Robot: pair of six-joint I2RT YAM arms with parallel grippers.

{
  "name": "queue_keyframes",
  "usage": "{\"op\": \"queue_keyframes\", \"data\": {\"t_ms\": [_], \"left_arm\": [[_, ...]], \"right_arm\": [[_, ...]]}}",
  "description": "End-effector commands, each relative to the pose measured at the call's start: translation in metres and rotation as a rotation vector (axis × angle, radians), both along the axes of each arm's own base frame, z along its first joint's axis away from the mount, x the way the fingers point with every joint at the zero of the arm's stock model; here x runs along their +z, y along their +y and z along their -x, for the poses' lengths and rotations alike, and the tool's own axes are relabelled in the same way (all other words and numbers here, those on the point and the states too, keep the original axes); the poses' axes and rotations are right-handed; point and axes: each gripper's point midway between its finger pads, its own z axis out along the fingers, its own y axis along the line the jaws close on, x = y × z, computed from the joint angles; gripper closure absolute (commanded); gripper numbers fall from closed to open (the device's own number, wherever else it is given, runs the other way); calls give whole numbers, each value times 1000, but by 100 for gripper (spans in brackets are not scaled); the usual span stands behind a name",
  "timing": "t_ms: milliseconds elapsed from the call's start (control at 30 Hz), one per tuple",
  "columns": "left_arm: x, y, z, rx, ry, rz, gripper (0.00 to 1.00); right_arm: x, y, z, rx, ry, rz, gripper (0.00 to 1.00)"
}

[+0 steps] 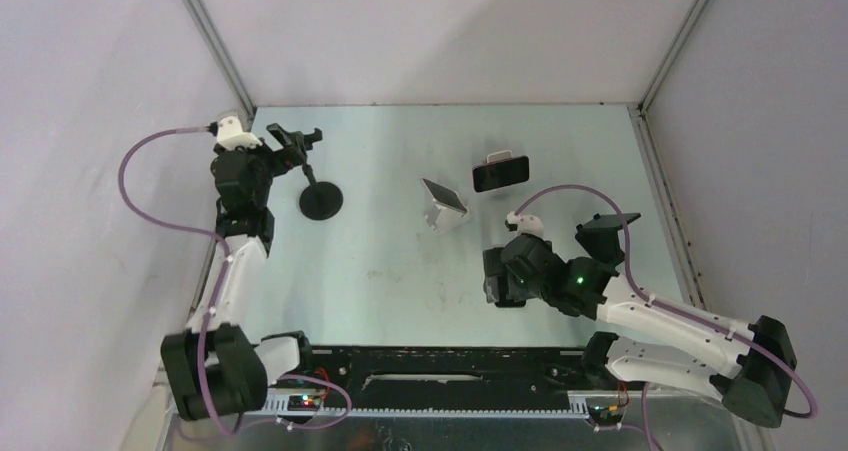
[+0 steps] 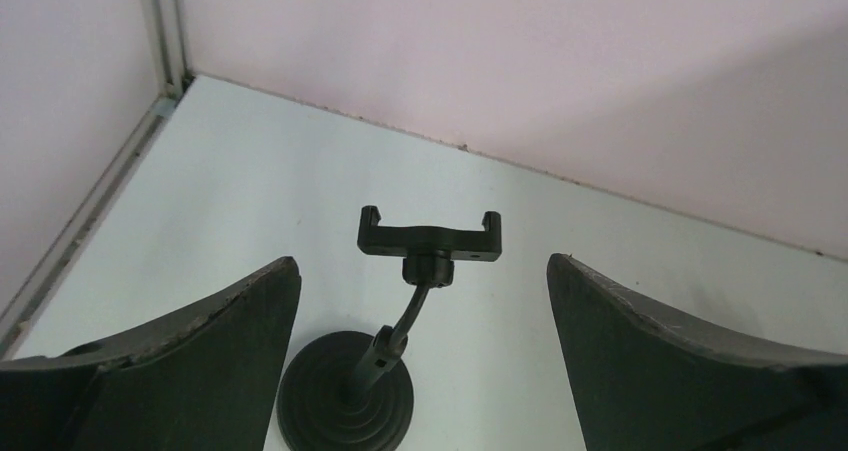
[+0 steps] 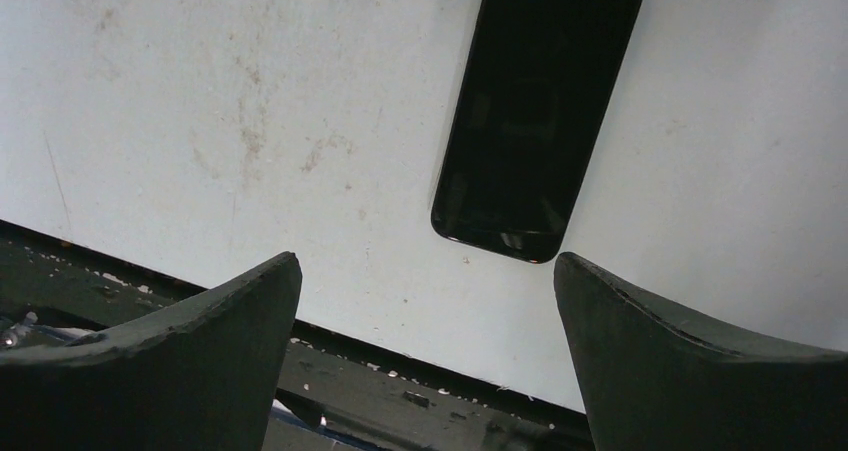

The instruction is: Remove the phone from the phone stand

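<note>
Black phone stand (image 2: 395, 336), cradle empty, sits framed by the left tool (image 2: 422, 266), jaws spread, gripping nothing. Phone (image 3: 535, 111) lies flat on the tabletop (image 3: 200, 121) well right of the stand, beneath the right tool (image 3: 425, 261), likewise spread; removal looks complete.

We lose the phone stand (image 2: 345, 403) base at the bottom edge, the phone (image 3: 535, 111) tip at the top; overhead, the right arm (image 1: 640, 309) probably hides it.

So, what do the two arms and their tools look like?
The left arm and right arm have white links and black joints, each with a purple cable. A green light glows on the right one. Tool fingers are dark wedges.
</note>
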Motion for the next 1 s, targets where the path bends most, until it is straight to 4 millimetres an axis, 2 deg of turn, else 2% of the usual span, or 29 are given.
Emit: {"op": "queue_keyframes", "data": {"t_ms": [0,33,67,200,233,333,433,533,633,700,833,867,967], "left_arm": [[30,10,25,102,2,23,0],[25,10,32,111,42,39,0],[29,10,36,116,51,45,0],[11,18,69,205,157,79,0],[18,21,77,224,137,76,0],[17,24,99,256,163,62,0],[8,20,110,231,220,34,0],[-16,11,119,175,348,21,0],[-23,7,126,151,394,10,0],[-24,4,135,146,382,12,0],[3,-11,150,134,244,53,0],[5,-10,151,160,242,65,0],[2,-26,147,123,285,80,0]], "right_arm": [[23,-3,-14,-40,-85,-30,1],[25,-4,-15,-42,-91,-30,1],[25,-6,-16,-49,-99,-25,1],[27,-12,-18,-74,-115,-14,1],[27,-14,-18,-82,-114,-12,1],[31,-16,-19,-82,-116,-26,1],[33,-20,-17,-77,-97,-36,1],[36,-24,-19,-84,-83,-64,1],[39,-22,-18,-60,-78,-87,1],[42,-23,-16,-53,-79,-94,1],[43,-29,-15,-70,-73,-86,1],[44,-31,-14,-76,-69,-78,1],[48,-37,-14,-98,-79,-77,1]]}}
